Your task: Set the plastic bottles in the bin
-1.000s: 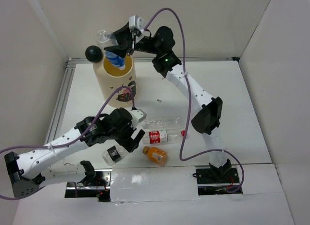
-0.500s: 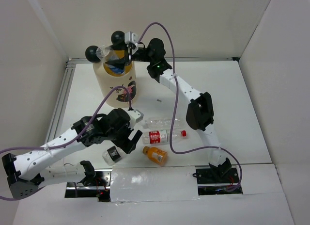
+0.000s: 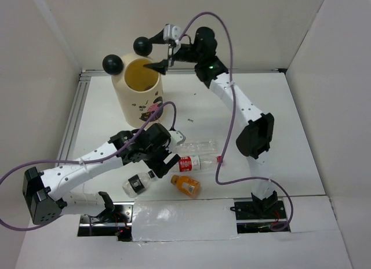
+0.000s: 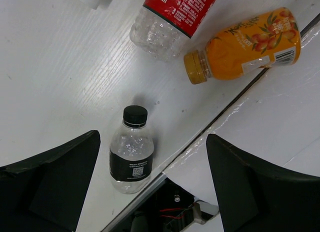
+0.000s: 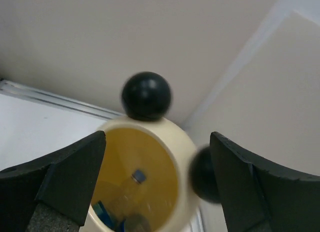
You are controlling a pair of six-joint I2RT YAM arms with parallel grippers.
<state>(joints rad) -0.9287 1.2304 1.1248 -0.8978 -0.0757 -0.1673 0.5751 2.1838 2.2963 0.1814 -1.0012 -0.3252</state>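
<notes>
Four lie flat on the table (image 3: 284, 135), near centre: plain clear bottle (image 3: 198, 146) farthest, red-label bottle (image 3: 196, 163) just on the near side of it and roughly parallel, orange bottle (image 3: 185, 185) nearer again, black-label bottle (image 3: 138, 182) left of the orange one.

Bin (image 3: 141, 95) stands upright at far left, with two black ball ears (image 3: 112, 64) on its rim. My right wrist view looks down into it. I see one clear binned bottle (image 5: 131, 189) lying inside and something blue lower down, too blurred for me to count.

Right gripper (image 5: 157, 136) hangs above the bin's far-right rim, jaws spread wide with nothing between them.

Left gripper (image 4: 152, 137) is over the near group of bottles, jaws also wide apart and empty. From its wrist camera the black-label bottle shows between the two fingers but lower, lying on the table. I see no contact. The orange bottle and the base of the red-label bottle lie just beyond the fingertips in that view. The orange cap is close to the red-label bottle's base, and I can't tell if they touch.
</notes>
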